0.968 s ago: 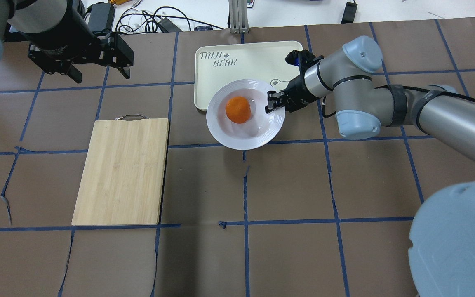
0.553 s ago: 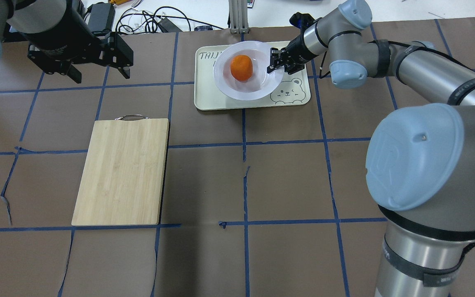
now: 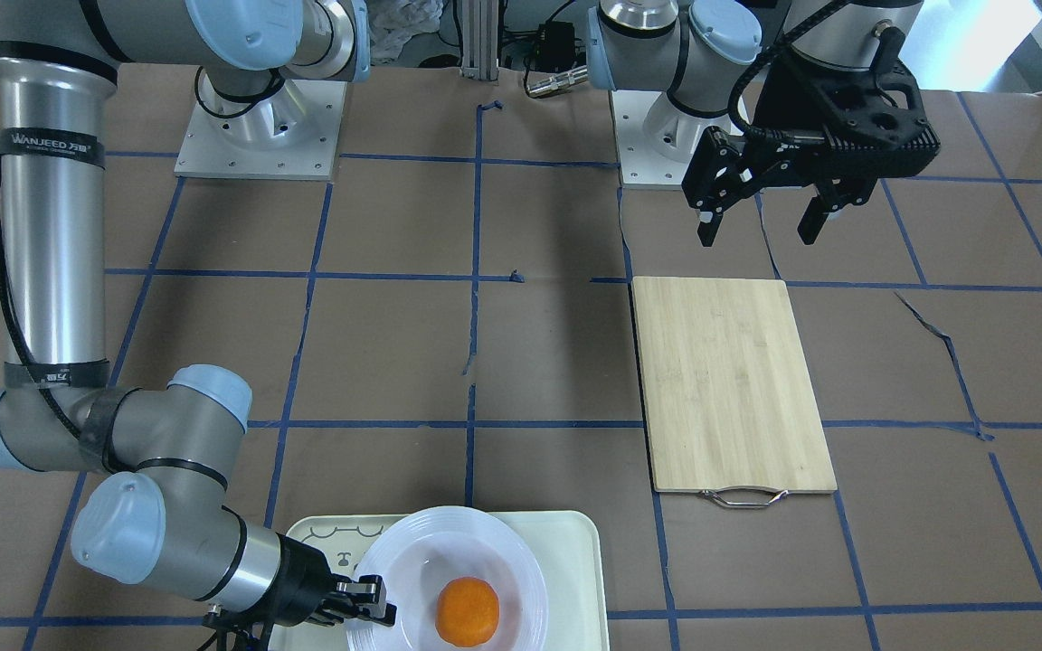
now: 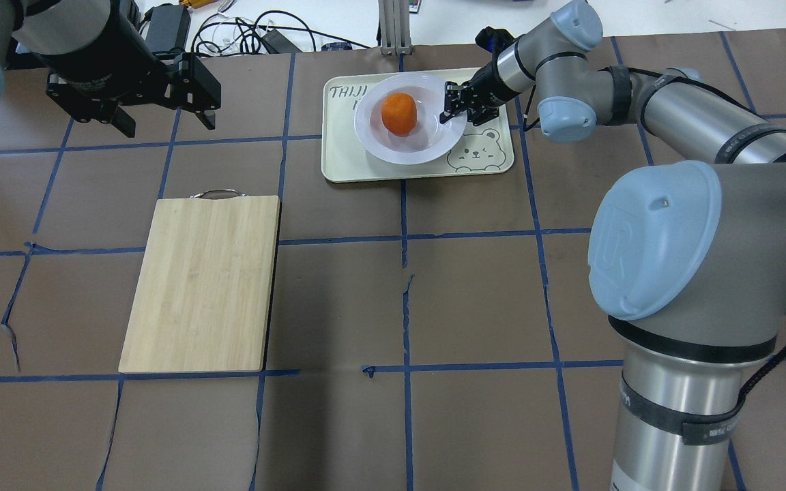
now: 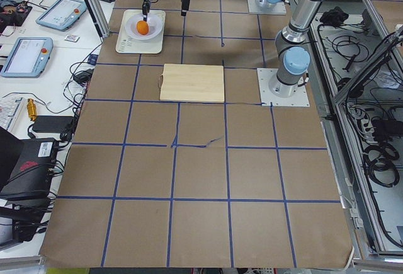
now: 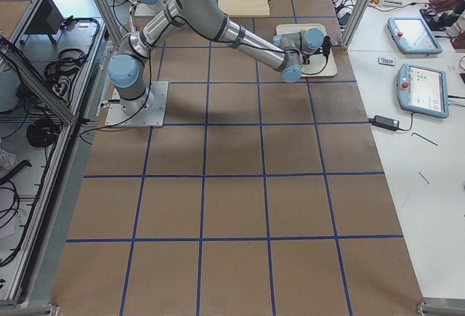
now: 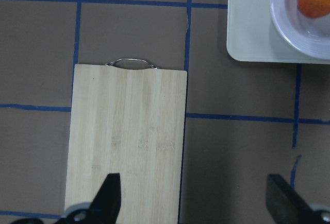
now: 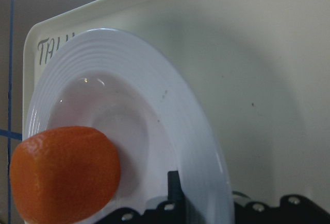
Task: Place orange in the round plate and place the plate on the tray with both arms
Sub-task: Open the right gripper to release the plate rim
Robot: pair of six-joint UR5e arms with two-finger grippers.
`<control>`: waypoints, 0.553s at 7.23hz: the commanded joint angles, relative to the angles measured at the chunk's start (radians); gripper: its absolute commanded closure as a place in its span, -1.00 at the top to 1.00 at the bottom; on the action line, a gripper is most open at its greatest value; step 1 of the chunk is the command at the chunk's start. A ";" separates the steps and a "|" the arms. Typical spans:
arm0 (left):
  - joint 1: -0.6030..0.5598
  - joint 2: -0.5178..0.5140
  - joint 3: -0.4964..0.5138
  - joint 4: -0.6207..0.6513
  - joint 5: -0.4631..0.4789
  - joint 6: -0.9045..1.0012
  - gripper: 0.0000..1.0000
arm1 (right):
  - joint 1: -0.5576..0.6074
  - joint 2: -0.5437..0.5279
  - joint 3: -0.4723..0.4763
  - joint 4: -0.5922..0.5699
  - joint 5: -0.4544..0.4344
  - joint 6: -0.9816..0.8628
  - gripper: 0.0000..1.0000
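Observation:
The orange (image 4: 398,114) lies in the sunken centre of the white round plate (image 4: 427,141). The plate is over the middle of the cream tray (image 4: 345,162), covering part of its lettering; whether it rests on the tray I cannot tell. My right gripper (image 4: 453,106) is shut on the plate's right rim. The front-facing view shows the same grip (image 3: 376,604) beside the orange (image 3: 468,611). My left gripper (image 4: 166,125) hangs open and empty, high over the table's far left, away from the tray. Its wrist view looks down on the cutting board, with the tray's corner (image 7: 247,28) at the edge of view.
A bamboo cutting board (image 4: 202,283) with a metal handle lies left of centre, below the left gripper. Cables and a power brick lie beyond the table's far edge. The right arm's elbow and shoulder (image 4: 673,239) fill the near right.
The right gripper carried the plate with the orange from the tray's near edge to the tray's middle, then lowered it a little. The left arm has not moved.

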 commanded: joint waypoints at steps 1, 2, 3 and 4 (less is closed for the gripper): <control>-0.002 -0.001 -0.001 0.000 0.000 -0.001 1.00 | 0.000 0.007 0.001 -0.001 -0.002 -0.001 0.96; -0.002 -0.001 -0.001 0.000 0.000 -0.001 1.00 | -0.001 0.003 -0.005 -0.001 -0.019 -0.002 1.00; -0.002 -0.001 -0.002 0.000 0.000 0.001 1.00 | -0.001 -0.010 -0.011 -0.001 -0.025 0.001 1.00; -0.002 0.009 -0.002 0.000 0.000 0.001 1.00 | -0.005 -0.058 -0.014 0.010 -0.116 0.001 1.00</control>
